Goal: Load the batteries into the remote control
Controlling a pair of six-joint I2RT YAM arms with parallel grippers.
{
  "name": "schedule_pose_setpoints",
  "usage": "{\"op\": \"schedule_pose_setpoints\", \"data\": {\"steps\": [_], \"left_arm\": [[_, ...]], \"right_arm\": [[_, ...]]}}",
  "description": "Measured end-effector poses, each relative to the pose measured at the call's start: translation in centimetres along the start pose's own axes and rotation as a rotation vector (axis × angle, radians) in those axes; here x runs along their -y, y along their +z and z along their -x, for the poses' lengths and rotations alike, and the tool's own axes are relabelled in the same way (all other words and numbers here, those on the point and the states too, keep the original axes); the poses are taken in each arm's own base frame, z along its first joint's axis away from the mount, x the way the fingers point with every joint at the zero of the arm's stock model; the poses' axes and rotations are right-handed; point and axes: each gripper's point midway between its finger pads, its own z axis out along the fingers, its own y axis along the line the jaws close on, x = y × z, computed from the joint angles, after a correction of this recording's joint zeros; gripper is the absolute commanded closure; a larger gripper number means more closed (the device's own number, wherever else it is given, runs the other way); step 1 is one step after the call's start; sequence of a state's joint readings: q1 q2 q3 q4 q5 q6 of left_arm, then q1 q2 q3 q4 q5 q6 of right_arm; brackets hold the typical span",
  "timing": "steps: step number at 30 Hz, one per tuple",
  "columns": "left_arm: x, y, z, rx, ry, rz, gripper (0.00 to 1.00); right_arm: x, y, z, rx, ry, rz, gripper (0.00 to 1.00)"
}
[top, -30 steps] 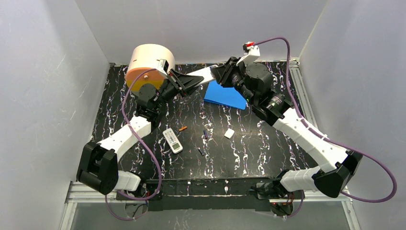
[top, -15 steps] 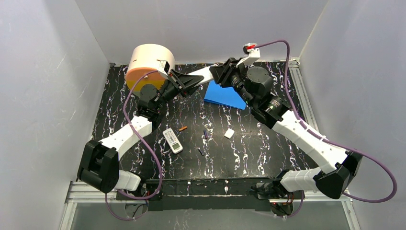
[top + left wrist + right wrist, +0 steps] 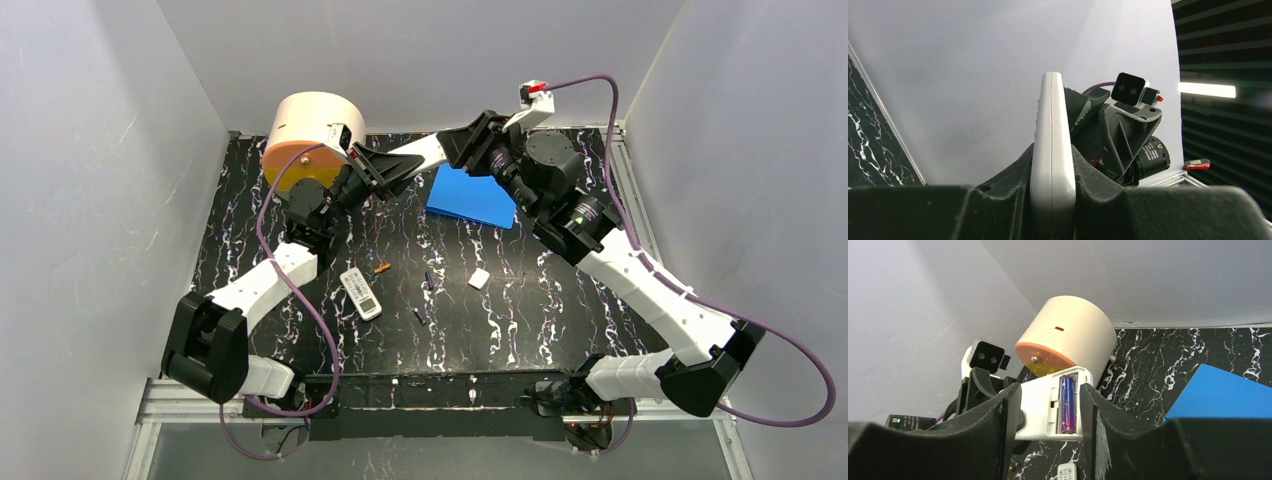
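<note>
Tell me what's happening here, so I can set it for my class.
The left gripper holds a white remote clamped up in the air. The right gripper is at its open battery bay, jaws apart, with one purple battery seated inside; the slot beside it looks empty. An orange battery and a second remote lie on the table.

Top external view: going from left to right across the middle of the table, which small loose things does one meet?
Remote on the table → orange battery → purple battery → small white piece. The dark battery, nearer the arms, lies almost level with the purple one, so I leave it out.
</note>
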State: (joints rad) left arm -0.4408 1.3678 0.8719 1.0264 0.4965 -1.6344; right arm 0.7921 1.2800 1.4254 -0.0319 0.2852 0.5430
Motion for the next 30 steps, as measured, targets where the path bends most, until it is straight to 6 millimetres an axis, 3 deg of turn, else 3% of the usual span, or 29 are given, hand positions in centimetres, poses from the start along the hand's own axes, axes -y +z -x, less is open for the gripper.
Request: {"op": "schedule_pose_setpoints", "data": {"steps": [8, 13, 16, 19, 23, 30], "left_arm": [[0.0, -0.6, -1.1, -0.054, 0.175, 0.003, 1.0], [-2.1, -1.9, -2.0, -0.118, 0.274, 0.076, 1.0], [-5.0, -3.6, -2.3, -0.16, 0.29, 0.162, 1.0], [-8.6, -5.6, -2.7, -0.205, 0.281, 0.278, 1.0], [-12.8, -8.3, -3.9, -0.276, 0.261, 0.432, 1.0], [-17.9, -12.9, -6.5, -0.374, 0.2, 0.597, 1.0]], "right_arm": [[0.5, -2.0, 0.0, -0.062, -0.016, -0.038, 0.44], [2.2, -3.0, -2.4, -0.179, -0.049, -0.102, 0.37], [3.6, -3.4, -5.0, -0.271, -0.055, -0.138, 0.35], [5.2, -3.8, -8.2, -0.364, -0.059, -0.164, 0.39], [8.3, -5.0, -13.8, -0.489, -0.054, -0.226, 0.42], [13.6, -8.3, -23.1, -0.706, -0.056, -0.307, 0.42]]}}
